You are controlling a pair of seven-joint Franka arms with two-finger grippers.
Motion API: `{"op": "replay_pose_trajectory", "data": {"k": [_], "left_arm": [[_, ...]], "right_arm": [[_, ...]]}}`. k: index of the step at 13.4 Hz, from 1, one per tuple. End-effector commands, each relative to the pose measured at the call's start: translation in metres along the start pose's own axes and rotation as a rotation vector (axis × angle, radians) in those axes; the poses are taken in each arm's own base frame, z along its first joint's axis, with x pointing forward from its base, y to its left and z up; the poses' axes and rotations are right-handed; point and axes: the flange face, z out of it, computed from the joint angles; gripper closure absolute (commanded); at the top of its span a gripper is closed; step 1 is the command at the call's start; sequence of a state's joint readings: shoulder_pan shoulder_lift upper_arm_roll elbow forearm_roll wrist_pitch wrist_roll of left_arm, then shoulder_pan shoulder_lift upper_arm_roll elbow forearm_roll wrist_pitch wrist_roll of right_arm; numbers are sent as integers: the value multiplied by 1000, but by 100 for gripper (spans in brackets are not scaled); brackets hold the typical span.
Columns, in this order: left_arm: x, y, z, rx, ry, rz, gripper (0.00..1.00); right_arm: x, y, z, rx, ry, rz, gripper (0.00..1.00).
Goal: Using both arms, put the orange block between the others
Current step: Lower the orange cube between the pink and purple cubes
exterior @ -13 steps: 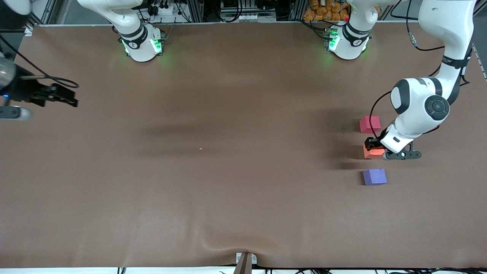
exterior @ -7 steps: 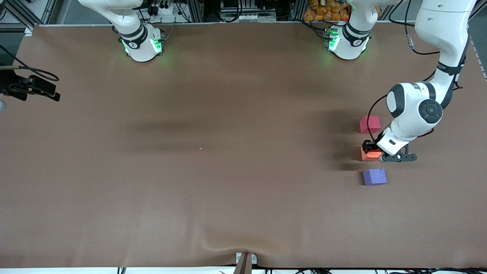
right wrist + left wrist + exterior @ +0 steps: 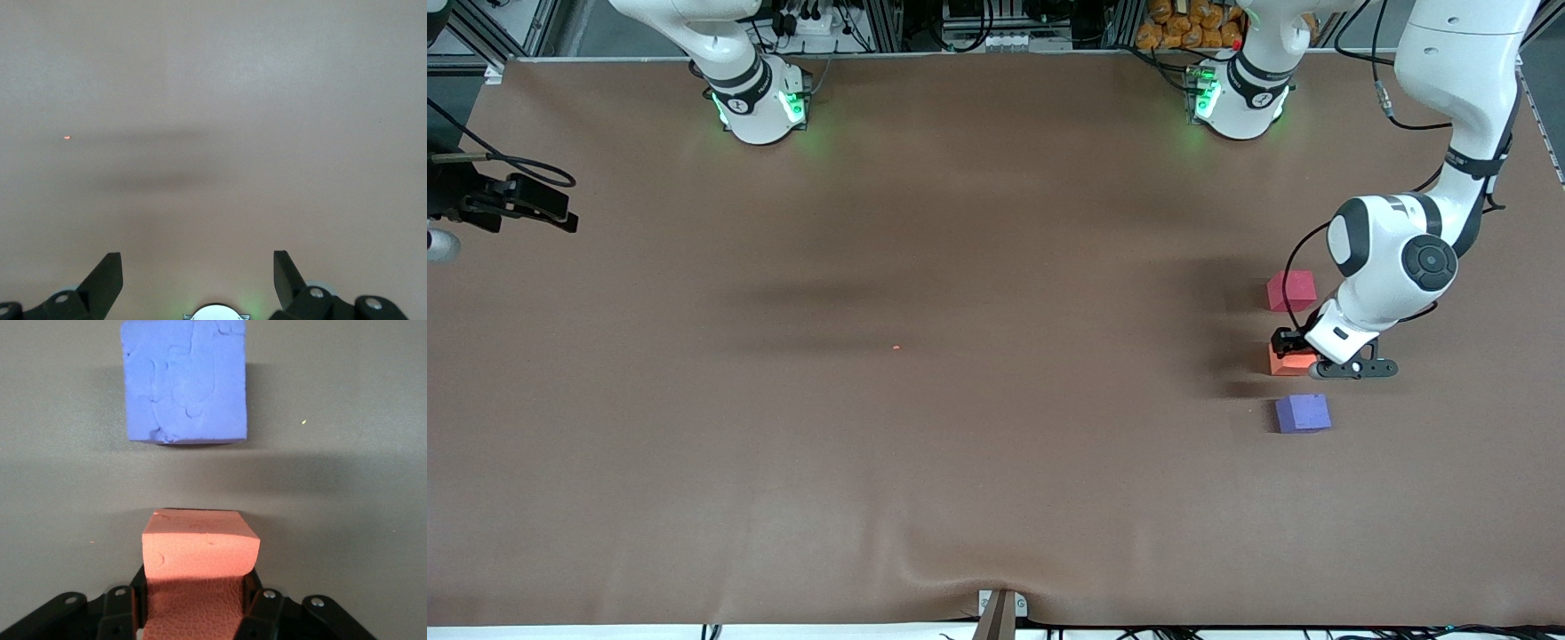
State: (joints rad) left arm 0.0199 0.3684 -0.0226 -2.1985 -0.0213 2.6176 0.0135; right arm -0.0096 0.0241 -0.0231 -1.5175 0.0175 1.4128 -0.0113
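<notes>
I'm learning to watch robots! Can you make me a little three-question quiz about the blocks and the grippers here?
1. True or false: the left gripper is shut on the orange block.
2. Which cube lies nearest the front camera? A) red-pink cube B) purple cube C) orange block
3. Fill in: the right gripper, over the table at the right arm's end, has its fingers ____.

Key:
1. True. Its fingers clamp the block's sides.
2. B. The orange block sits between the other two.
3. Open, holding nothing.
</notes>
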Motion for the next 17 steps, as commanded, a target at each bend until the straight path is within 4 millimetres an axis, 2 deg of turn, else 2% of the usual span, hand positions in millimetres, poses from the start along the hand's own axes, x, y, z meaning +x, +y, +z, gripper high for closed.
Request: {"op": "replay_pose_trajectory", "data": {"k": [1,2,3,4,9,11,13,17], "left_arm": [[3,-2,1,-15,14,10,82],[4,-2,2,-15,14,10,76],[5,-1,2,-15,16,13,41],[5,-2,1,-14,17,13,0],[14,-2,-13,-15,45,14,0],[24,-11,-30,-13,77,-1,0],[32,-10,-51,-13,116,-9,0],[46,-16,-100,-11,170,-22,0]], "right_arm": [[-5,0,1,-8,-6,-8,0],[-5,0,0,-8,-5,-8,0],[-5,0,0,-8,-5,-8,0],[-5,2,0,-8,-5,-5,0],[-4,0,1,-7,-3,-8,0],[-4,-1,1,-7,-6,-10,0],[-4,-1,2,-5,-9,-10,0],[-4,-2,2,-2,-9,-12,0]]}}
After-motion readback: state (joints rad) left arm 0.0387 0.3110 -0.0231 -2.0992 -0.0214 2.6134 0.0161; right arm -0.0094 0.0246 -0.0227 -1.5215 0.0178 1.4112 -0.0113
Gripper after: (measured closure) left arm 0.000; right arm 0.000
